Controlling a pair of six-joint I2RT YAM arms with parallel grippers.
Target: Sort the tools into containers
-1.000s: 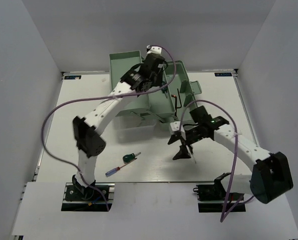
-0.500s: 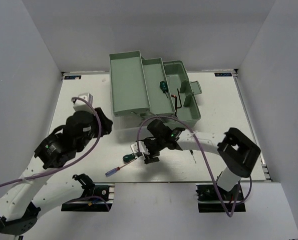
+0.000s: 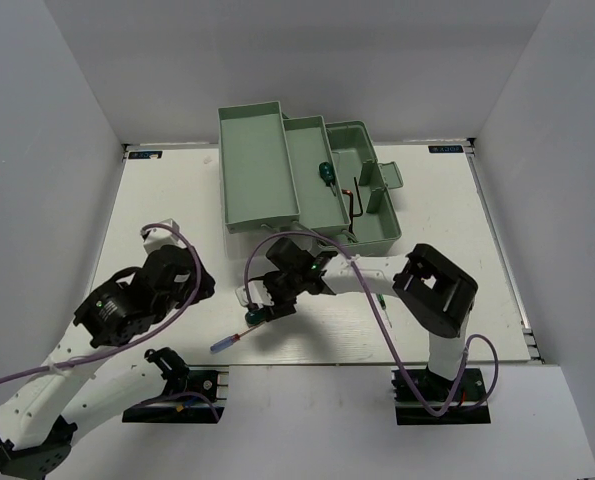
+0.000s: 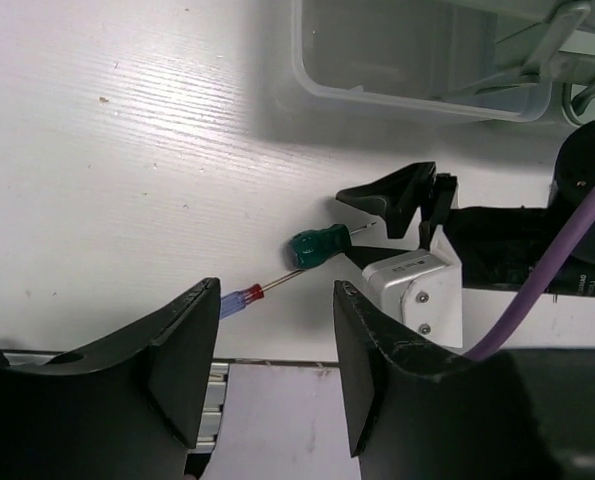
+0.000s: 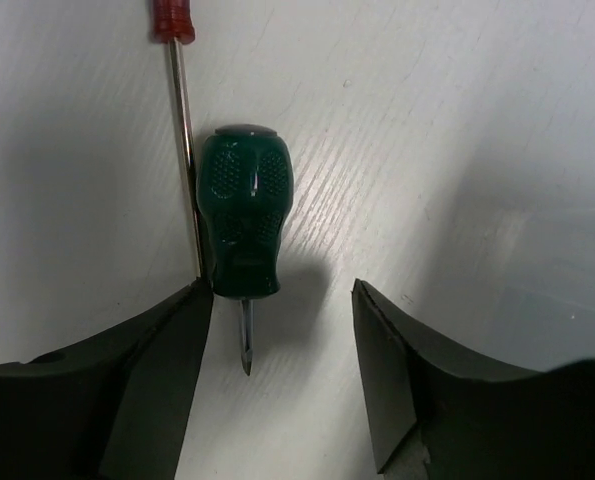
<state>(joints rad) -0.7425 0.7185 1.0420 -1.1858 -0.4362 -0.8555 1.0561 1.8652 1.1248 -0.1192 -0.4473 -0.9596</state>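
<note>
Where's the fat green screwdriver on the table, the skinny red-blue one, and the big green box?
stubby green screwdriver (image 5: pixel 245 225): right wrist view, middle of its handle.
slim screwdriver (image 4: pixel 239 298): left wrist view, its blue handle.
toolbox (image 3: pixel 249 170): top view, bare left tray floor.

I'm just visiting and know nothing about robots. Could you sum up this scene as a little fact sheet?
Box: open toolbox, far side of table
Already in box: green screwdriver, hex key
On table: stubby screwdriver, slim screwdriver, side by side
Right pincer: open, straddling the stubby screwdriver
Left pincer: open, empty
</note>
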